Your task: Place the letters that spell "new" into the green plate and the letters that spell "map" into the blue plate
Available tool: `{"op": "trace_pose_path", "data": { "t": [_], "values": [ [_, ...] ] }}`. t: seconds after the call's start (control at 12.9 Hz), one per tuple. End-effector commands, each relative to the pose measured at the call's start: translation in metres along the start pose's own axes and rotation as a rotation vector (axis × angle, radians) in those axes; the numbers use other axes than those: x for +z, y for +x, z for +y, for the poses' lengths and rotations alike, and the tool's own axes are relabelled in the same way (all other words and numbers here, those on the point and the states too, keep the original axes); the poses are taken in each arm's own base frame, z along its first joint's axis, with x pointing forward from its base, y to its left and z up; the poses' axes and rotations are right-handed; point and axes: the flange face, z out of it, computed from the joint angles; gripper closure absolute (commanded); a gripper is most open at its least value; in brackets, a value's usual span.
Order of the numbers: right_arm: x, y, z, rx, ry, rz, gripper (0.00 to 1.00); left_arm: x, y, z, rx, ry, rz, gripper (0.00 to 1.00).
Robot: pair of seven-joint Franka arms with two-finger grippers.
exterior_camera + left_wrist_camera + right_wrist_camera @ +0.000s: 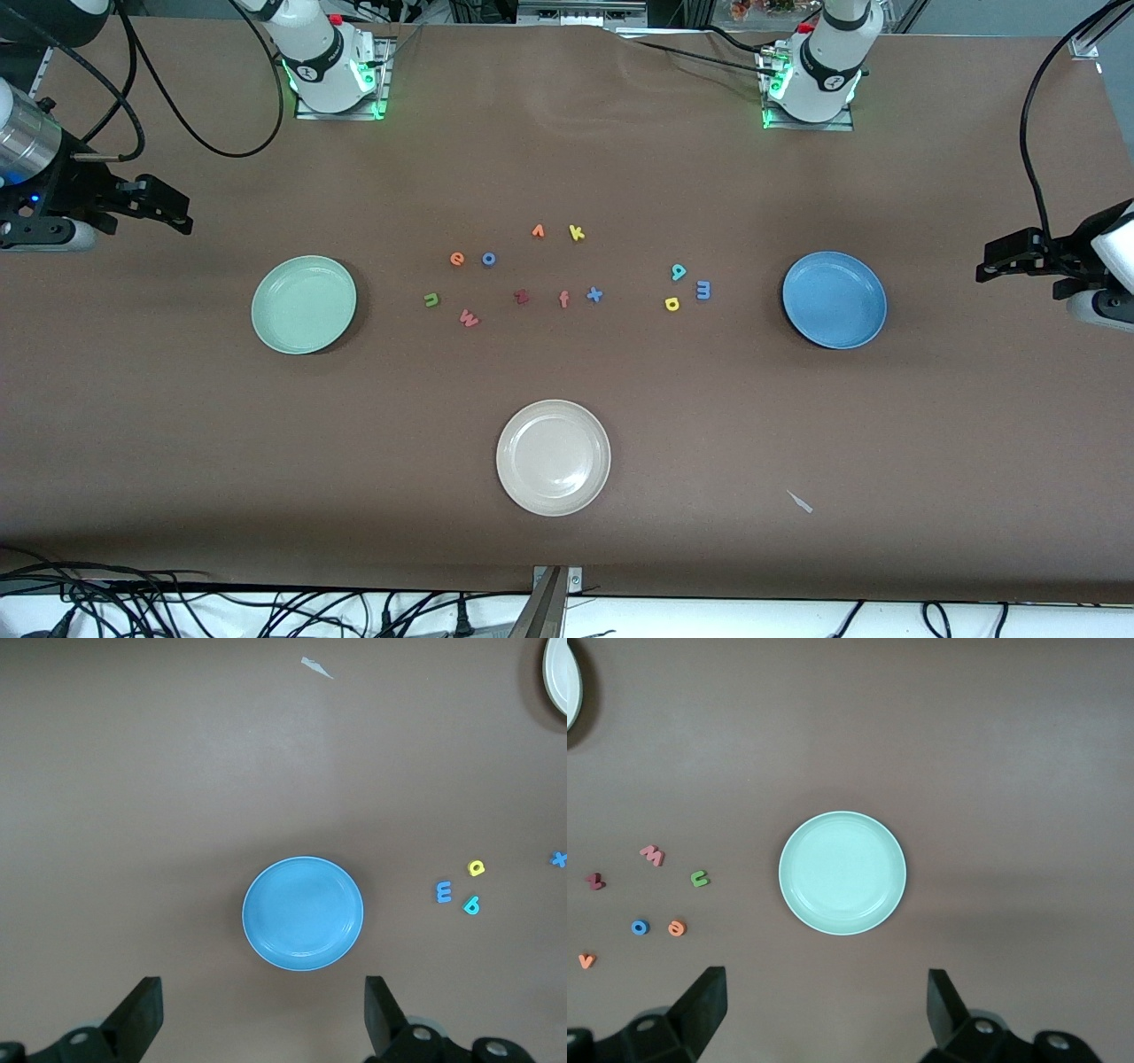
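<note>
The green plate holds nothing. Beside it lie the olive n, orange e and pink w. The blue plate is bare too, with the blue m, teal p and yellow a next to it. My right gripper hangs open over the table's right-arm end. My left gripper hangs open over the left-arm end.
A beige plate sits nearest the front camera, mid-table. Spare letters lie between the two groups: blue o, dark red z, pink f, blue x, orange v, yellow k. A paper scrap lies near the front edge.
</note>
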Motion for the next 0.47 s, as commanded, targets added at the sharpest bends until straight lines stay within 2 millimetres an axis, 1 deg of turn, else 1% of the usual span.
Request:
{"op": "trace_pose_path", "data": {
  "t": [0.0, 0.39],
  "values": [
    [-0.0060, -0.0031, -0.0003, -0.008, 0.002, -0.007, 0.00, 0.0005, -0.0018, -0.0017, 0.007, -0.027, -0.003, 0.00],
    [-0.0065, -0.0047, -0.0011, -0.008, 0.002, -0.012, 0.00, 0.0005, -0.0020, -0.0027, 0.002, -0.025, -0.004, 0.00]
  ]
}}
